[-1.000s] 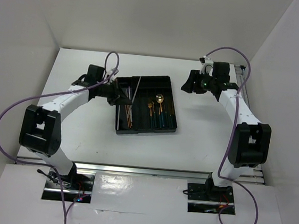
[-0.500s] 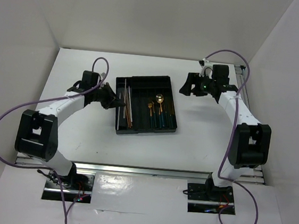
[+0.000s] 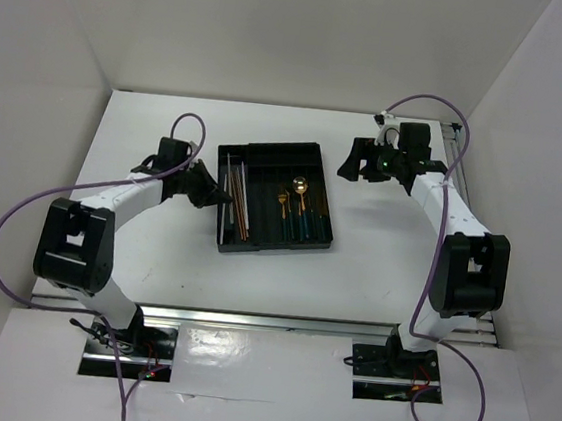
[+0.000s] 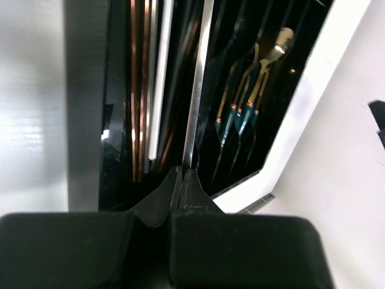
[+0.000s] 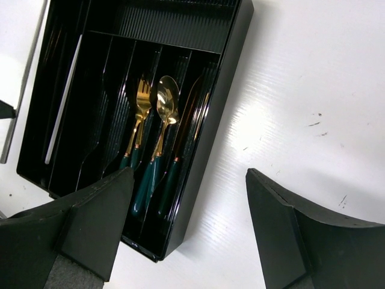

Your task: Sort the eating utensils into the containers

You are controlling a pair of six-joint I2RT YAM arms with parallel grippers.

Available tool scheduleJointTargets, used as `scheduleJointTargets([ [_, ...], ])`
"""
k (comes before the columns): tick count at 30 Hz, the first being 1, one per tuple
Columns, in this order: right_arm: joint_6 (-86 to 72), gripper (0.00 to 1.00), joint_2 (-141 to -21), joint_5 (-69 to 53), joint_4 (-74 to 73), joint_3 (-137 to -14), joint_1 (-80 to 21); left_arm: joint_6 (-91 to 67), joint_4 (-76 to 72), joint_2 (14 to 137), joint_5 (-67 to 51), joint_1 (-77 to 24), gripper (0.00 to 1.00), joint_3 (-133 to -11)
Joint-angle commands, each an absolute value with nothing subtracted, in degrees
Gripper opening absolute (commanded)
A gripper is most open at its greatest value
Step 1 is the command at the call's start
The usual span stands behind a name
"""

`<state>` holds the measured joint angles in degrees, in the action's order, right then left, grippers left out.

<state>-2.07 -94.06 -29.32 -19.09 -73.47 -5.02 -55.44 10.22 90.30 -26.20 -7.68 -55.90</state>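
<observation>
The black cutlery tray [image 3: 323,151] lies mid-table. Its right compartments hold a gold spoon [image 3: 301,185], a fork [image 3: 282,207] and other green-handled pieces. Copper chopsticks [image 3: 242,203] lie in its left compartment. My left gripper [image 3: 218,196] is at the tray's left edge, shut on a silver chopstick [image 4: 197,90] that points along that compartment [image 4: 117,72], beside copper chopsticks [image 4: 139,90] and a second silver one [image 4: 160,72]. My right gripper [image 3: 351,167] is open and empty just right of the tray. In the right wrist view it [image 5: 187,180] hangs over the tray's right wall [image 5: 222,90], with spoon [image 5: 166,99], fork [image 5: 142,96] and knife [image 5: 195,114] showing.
White walls close in the table at the back and both sides. The tray's short cross compartment [image 3: 287,154] lies at its far end. Purple cables loop over both arms.
My left gripper has drawn back to the left and down, bringing the silver chopstick from a raised slant to lie along the tray's left compartment. The right arm has barely moved.
</observation>
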Motion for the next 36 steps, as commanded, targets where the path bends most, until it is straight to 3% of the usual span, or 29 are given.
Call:
scheduleJointTargets([
  [1, -1.9, 0.83, -90.8, -28.9, -16.9, -72.8, -5.4, -54.0, 8.4, 92.6, -25.3, -7.4, 0.00, -58.5],
  [10, -1.9, 0.83, -90.8, -28.9, -16.3, -72.8, -5.4, -52.3, 8.4, 95.8, -24.0, -7.4, 0.02, -60.7],
  [12, -1.9, 0.82, -90.8, -28.9, -16.3, -72.8, -5.4, -51.8, 8.4, 96.5, -23.5, -7.4, 0.14, -61.3],
  [16, -1.9, 0.80, -91.4, -28.9, -16.3, -72.8, -5.4, -51.2, 8.4, 97.6, -23.5, -7.4, 0.58, -61.9],
  [17, -1.9, 0.80, -91.4, -28.9, -16.3, -72.8, -5.4, -50.4, 8.4, 97.6, -22.7, -7.4, 0.78, -62.5],
  [18, -1.9, 0.80, -91.4, -28.9, -16.3, -72.8, -5.4, -49.5, 8.4, 97.6, -22.7, -7.4, 0.88, -62.5],
  [20, -1.9, 0.80, -91.4, -28.9, -16.3, -72.8, -5.4, -47.7, 8.4, 96.7, -22.1, -7.4, 1.00, -63.8],
  [27, -1.9, 0.86, -91.4, -28.4, -15.8, -73.3, -5.4, -44.0, 9.0, 91.7, -19.8, -7.4, 1.00, -65.0],
  [31, -2.5, 0.95, -91.4, -27.9, -15.8, -73.3, -5.4, -42.2, 9.0, 88.4, -19.2, -7.4, 1.00, -63.7],
  [36, -2.5, 0.95, -90.9, -27.9, -15.8, -73.3, -5.4, -40.6, 9.0, 84.2, -18.2, -7.4, 1.00, -62.1],
])
